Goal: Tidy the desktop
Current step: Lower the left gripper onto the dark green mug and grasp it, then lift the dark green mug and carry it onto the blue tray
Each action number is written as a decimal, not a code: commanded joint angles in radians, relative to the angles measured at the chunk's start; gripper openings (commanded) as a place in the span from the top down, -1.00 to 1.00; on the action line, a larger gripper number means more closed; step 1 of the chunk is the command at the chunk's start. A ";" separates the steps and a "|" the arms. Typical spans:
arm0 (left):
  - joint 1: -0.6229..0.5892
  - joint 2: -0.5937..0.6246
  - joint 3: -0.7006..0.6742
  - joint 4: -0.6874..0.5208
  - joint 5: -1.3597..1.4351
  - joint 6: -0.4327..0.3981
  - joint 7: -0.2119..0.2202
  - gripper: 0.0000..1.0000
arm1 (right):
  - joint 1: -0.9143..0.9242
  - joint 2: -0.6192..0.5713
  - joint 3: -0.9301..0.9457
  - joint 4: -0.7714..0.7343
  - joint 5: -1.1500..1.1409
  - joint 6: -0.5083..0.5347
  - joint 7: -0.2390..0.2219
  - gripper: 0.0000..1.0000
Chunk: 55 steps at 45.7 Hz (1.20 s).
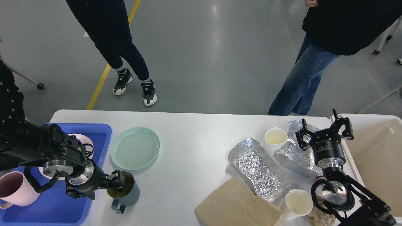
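The white desktop carries dishes at the left and rubbish at the right. My left gripper is low at the front left, open, with one finger over the rim of a dark teal mug and the other just outside it. A pale green plate lies just behind the mug. My right gripper is open and empty, held above a crumpled foil sheet at the right.
A blue tray at the left holds a pink plate and a pink mug. A second foil sheet, two paper cups and a brown paper bag lie right of centre. A cream bin stands at the right edge. Two people stand behind the table.
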 commanded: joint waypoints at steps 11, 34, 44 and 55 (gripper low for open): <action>0.025 -0.018 -0.023 0.016 0.001 0.059 0.001 -0.31 | 0.000 0.000 0.000 0.000 0.000 0.000 0.000 -1.00; 0.052 -0.014 -0.026 0.021 -0.008 0.053 -0.001 0.67 | 0.000 -0.001 0.000 0.000 0.000 0.000 0.000 -1.00; 0.052 -0.012 -0.019 0.022 -0.017 0.050 0.001 1.00 | 0.000 -0.001 0.000 0.000 0.000 0.000 0.000 -1.00; 0.034 -0.001 -0.015 0.010 -0.017 0.040 0.001 1.00 | 0.000 0.000 0.000 0.000 0.000 0.000 0.000 -1.00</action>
